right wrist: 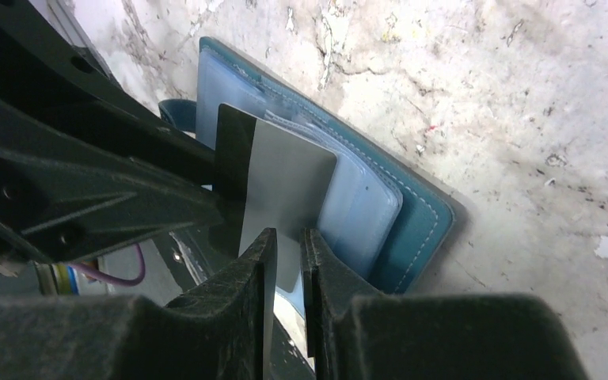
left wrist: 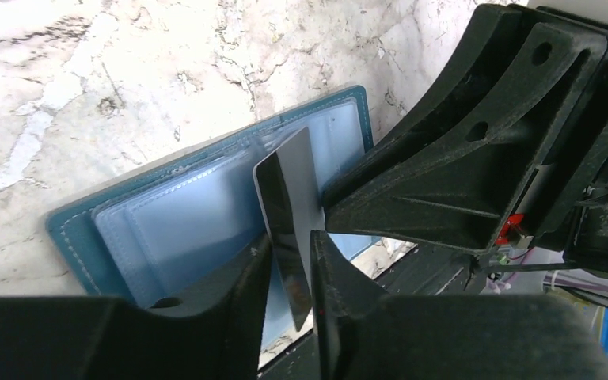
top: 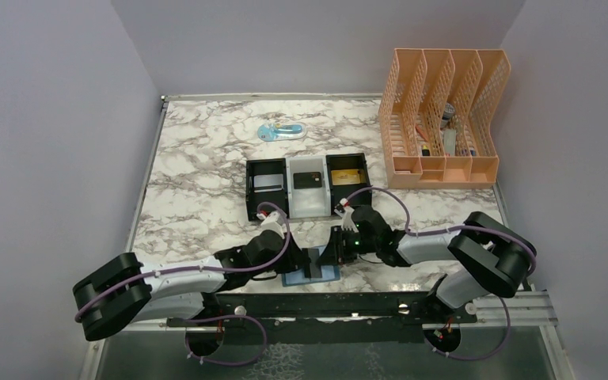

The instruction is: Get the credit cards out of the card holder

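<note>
Holder (top: 310,276) lies open at the table's (top: 198,166) near edge, before the tray (top: 251,207), with left claw (top: 304,262) and right claw (top: 329,255) meeting over it. Left wrist: a card (left wrist: 289,198) stands between the left claw's fingers; gripped or slack, I cannot tell. Right wrist: the right claw pinches that card, holder beneath.

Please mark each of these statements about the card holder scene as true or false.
1. The card holder lies open on the table. True.
2. The right gripper pinches a grey card. True.
3. Every compartment of the tray holds a card. True.
4. The grey card lies flat in the tray. False: it stands on edge over the card holder.
5. The peach file rack stands at the table's far left. False: the file rack is at the far right.
</note>
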Available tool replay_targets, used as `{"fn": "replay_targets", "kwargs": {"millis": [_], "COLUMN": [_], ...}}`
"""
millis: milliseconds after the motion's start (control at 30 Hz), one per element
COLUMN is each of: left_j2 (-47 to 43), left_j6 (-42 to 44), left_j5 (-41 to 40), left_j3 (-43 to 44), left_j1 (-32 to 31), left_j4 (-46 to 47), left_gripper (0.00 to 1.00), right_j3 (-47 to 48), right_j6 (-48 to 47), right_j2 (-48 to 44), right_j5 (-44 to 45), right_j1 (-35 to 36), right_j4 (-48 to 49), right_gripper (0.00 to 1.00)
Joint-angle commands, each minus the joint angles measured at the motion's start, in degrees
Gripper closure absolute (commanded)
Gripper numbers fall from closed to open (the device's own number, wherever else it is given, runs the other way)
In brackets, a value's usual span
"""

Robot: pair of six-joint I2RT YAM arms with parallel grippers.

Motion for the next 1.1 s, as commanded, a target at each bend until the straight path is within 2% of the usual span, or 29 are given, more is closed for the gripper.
{"fn": "replay_targets", "kwargs": {"millis": [0, 200, 467, 700, 933, 1067], "left_j2": [3.63, 3.79, -0.02, -7.72, -12.35, -11.96], "left_j6": [-0.93, -2.61, -2.58, -0.54, 0.0, 0.57], "left_j5": [3.19, 3.71, 1.32, -4.66, -6.34, -5.98], "left_j3": [-0.22, -1.31, -2.77, 0.09, -0.68, -0.42], "left_j1": [-0.28, -0.28, -0.24, -0.28, -0.2, -0.2], "left_j4": [5.39, 7.29, 5.04, -8.84, -11.02, -10.45], "left_gripper": [0.71, 0.74, 1.0, 1.0, 1.0, 1.0], "right_j3": [-2.87, -3.82, -4.4, -3.42, -5.02, -6.09], "right_j6": [0.54, 1.51, 1.62, -1.55, -3.15, -4.09], "right_j2": [4.42, 4.27, 3.77, -0.66, -11.02, -16.93], "right_j5": [3.27, 4.35, 5.88, 10.46, 12.25, 9.0], "right_j1": [0.05, 0.04, 0.07, 0.04, 0.06, 0.08], "right_j4": [-2.06, -1.72, -2.7, -8.16, -9.0, -6.15], "right_gripper": [0.81, 0.81, 0.81, 0.81, 0.74, 0.67]}}
